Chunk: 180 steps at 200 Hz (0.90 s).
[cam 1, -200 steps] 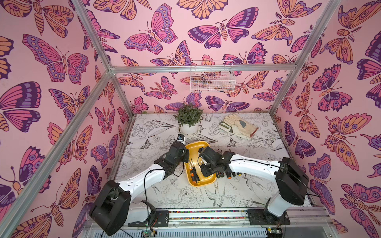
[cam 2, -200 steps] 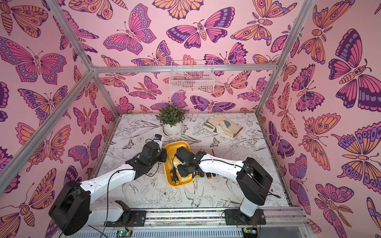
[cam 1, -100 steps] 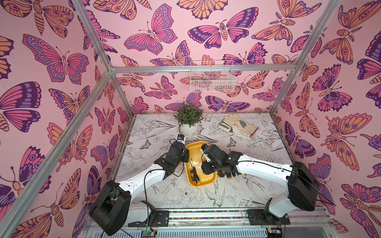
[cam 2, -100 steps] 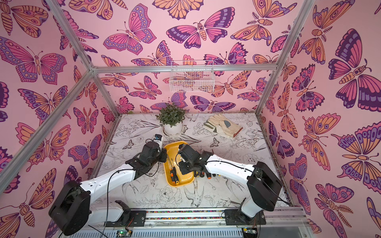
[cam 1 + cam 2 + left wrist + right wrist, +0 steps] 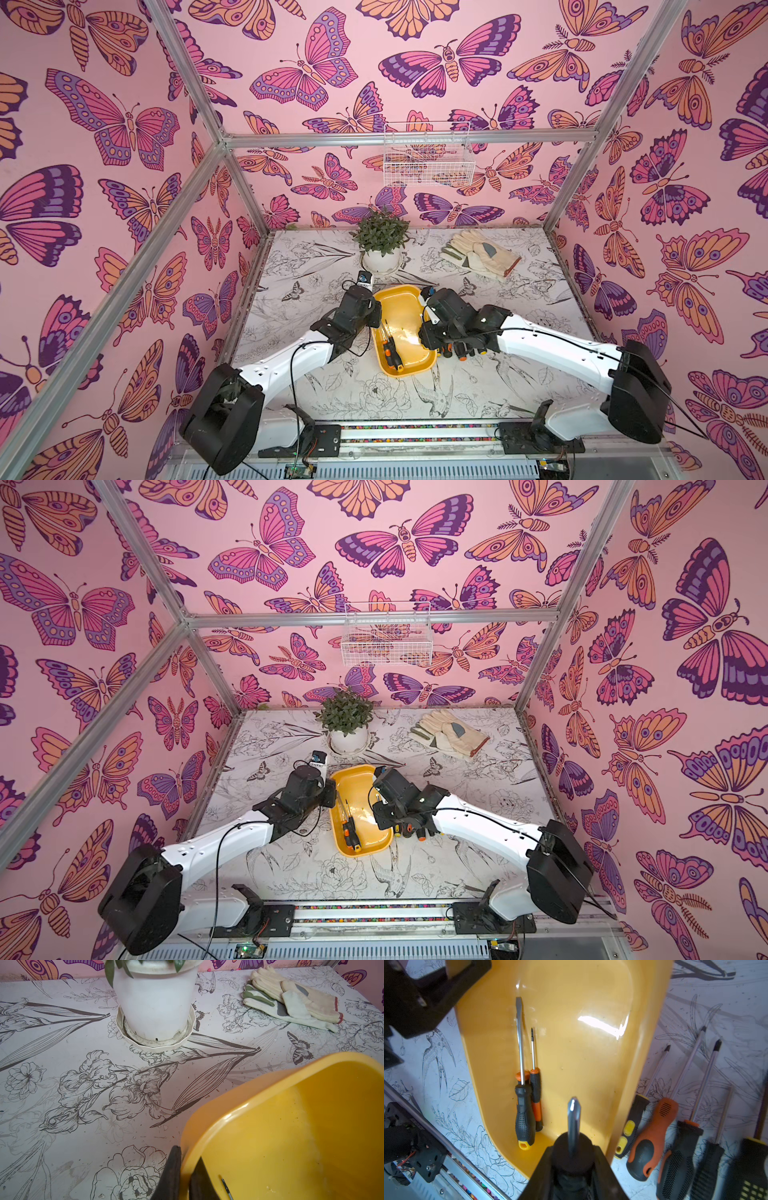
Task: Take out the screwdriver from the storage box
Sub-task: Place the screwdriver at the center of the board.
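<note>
The yellow storage box (image 5: 405, 299) (image 5: 357, 779) lies mid-table in both top views. My left gripper (image 5: 187, 1160) is shut on its rim (image 5: 245, 1105), one finger outside the wall and one inside. My right gripper (image 5: 573, 1153) hangs over the box's right side, shut on the black handle of a screwdriver (image 5: 573, 1118) whose Phillips tip sticks out past the fingers. In a top view the right gripper (image 5: 430, 332) hides that tool. Two more screwdrivers (image 5: 527, 1109) (image 5: 392, 353) lie side by side on the box floor near its left wall.
Several loose screwdrivers (image 5: 654, 1138) (image 5: 461, 353) lie in a row on the table just right of the box. A potted plant (image 5: 380, 245) stands behind the box. Work gloves (image 5: 482, 253) lie at the back right. A white wire basket (image 5: 428, 158) hangs on the back wall.
My right arm has swung a little to the right with the screwdriver in its grip, from over the box's middle toward its right edge. The left gripper and the box have stayed put.
</note>
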### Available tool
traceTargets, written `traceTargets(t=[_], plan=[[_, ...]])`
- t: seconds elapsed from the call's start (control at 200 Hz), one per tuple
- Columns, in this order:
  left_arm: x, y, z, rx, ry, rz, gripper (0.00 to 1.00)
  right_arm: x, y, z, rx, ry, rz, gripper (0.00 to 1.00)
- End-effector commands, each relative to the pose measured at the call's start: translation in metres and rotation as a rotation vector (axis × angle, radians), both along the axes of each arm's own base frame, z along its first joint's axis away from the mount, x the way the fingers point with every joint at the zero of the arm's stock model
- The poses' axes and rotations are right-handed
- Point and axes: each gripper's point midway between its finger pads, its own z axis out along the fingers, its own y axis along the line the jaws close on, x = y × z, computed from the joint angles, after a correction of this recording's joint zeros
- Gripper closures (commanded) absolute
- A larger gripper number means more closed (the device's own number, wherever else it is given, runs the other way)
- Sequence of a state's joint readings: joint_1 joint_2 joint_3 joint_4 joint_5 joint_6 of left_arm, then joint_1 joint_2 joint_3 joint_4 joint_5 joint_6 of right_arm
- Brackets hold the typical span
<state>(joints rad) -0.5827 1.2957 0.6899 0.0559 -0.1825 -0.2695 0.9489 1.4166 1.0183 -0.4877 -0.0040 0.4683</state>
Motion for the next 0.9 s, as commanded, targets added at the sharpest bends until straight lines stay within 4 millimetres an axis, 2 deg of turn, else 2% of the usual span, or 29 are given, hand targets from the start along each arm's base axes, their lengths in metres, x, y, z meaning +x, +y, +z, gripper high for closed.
traceTargets(t=[0.0, 0.15, 0.29, 0.551, 0.896], plan=[[-0.008, 0.006, -0.017, 0.063, 0.032, -0.020, 1.00, 0.002, -0.017, 0.004, -0.018, -0.010, -0.032, 1.00], [-0.008, 0.005, -0.017, 0.063, 0.031, -0.022, 1.00, 0.006, -0.035, 0.005, -0.051, -0.009, -0.062, 1.00], [-0.008, 0.005, -0.017, 0.061, 0.031, -0.023, 1.00, 0.012, -0.064, 0.000, -0.121, 0.008, -0.123, 1.00], [-0.008, 0.005, -0.018, 0.060, 0.035, -0.024, 1.00, 0.017, -0.106, -0.004, -0.190, 0.015, -0.183, 1.00], [-0.009, 0.004, -0.019, 0.062, 0.038, -0.029, 1.00, 0.019, -0.140, -0.012, -0.293, 0.048, -0.221, 1.00]])
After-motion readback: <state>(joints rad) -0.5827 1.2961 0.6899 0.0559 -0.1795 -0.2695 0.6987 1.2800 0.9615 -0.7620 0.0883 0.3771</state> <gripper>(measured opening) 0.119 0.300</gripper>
